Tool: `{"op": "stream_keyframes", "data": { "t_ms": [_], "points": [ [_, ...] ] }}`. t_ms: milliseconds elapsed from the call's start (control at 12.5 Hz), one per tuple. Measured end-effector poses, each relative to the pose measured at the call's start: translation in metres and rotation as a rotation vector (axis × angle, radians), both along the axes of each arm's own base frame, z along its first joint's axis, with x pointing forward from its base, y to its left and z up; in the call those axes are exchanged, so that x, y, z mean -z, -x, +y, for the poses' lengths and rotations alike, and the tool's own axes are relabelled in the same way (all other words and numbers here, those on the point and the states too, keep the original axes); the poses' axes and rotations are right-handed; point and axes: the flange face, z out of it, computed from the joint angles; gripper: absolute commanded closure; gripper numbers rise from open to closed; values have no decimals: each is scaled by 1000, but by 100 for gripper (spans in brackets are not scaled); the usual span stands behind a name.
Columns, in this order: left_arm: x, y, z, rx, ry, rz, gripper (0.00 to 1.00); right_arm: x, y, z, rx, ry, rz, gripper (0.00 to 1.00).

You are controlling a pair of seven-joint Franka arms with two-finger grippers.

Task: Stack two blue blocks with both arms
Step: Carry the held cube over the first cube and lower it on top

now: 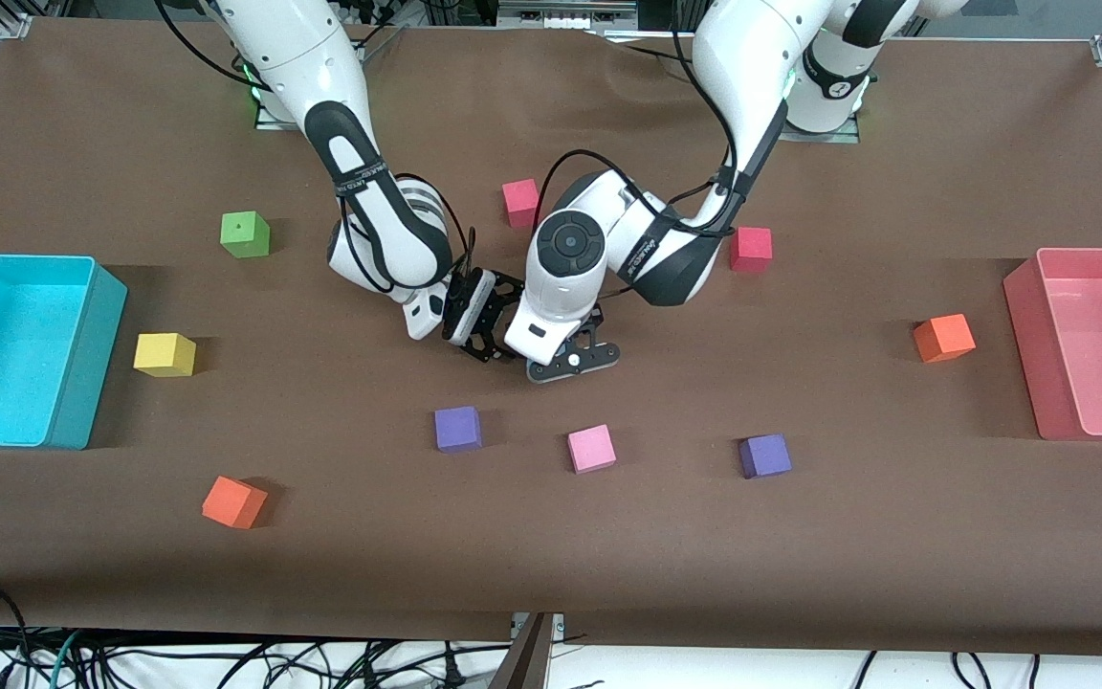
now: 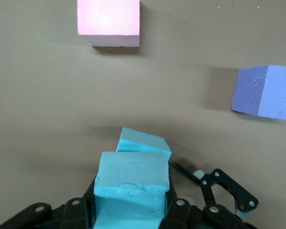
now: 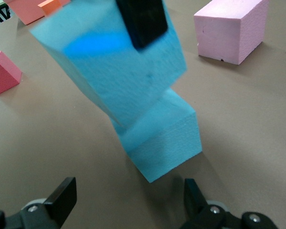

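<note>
My left gripper [image 1: 565, 368] is shut on a sky-blue block [image 2: 131, 183] and holds it tilted over the second blue block [image 2: 145, 143], which lies on the table mid-table. In the right wrist view the held block [image 3: 109, 62] overlaps the lower one [image 3: 167, 138]; I cannot tell whether they touch. My right gripper [image 1: 476, 330] is open and empty beside the pair, its fingers [image 3: 62, 195] low on either side of bare table in front of the lower block. Both blue blocks are hidden by the arms in the front view.
Nearer the front camera lie a purple block [image 1: 458, 428], a pink block [image 1: 591, 448] and another purple block [image 1: 765, 455]. Two red blocks [image 1: 520, 202] [image 1: 751, 249] lie nearer the bases. A cyan bin [image 1: 82, 344] and a pink bin [image 1: 1024, 335] stand at the table's ends.
</note>
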Motion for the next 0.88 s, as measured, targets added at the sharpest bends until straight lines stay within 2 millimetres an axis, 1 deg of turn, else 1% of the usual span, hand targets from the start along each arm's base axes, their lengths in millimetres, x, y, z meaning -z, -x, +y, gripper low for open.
{"op": "stream_keyframes", "data": {
  "t_ms": [160,320,400,480,560,720,800,880],
  "points": [
    [9,-1,-1,-1,2,-3,100,0,0,0,0,0,0,0],
    [9,-1,-1,-2,5,-7,100,0,0,0,0,0,0,0],
    [8,-2,-1,-2,6,-8,89,0,0,0,0,0,0,0],
    [9,-1,-1,-2,5,-8,72,0,0,0,0,0,0,0],
    [9,-1,-2,-2,6,-7,65,0,0,0,0,0,0,0],
    [12,0,-5,-16,31,5,63,0,0,0,0,0,0,0],
    [15,1,-6,-22,41,11,56,0,0,0,0,0,0,0],
    [19,1,-7,-23,44,12,54,0,0,0,0,0,0,0]
  ]
}}
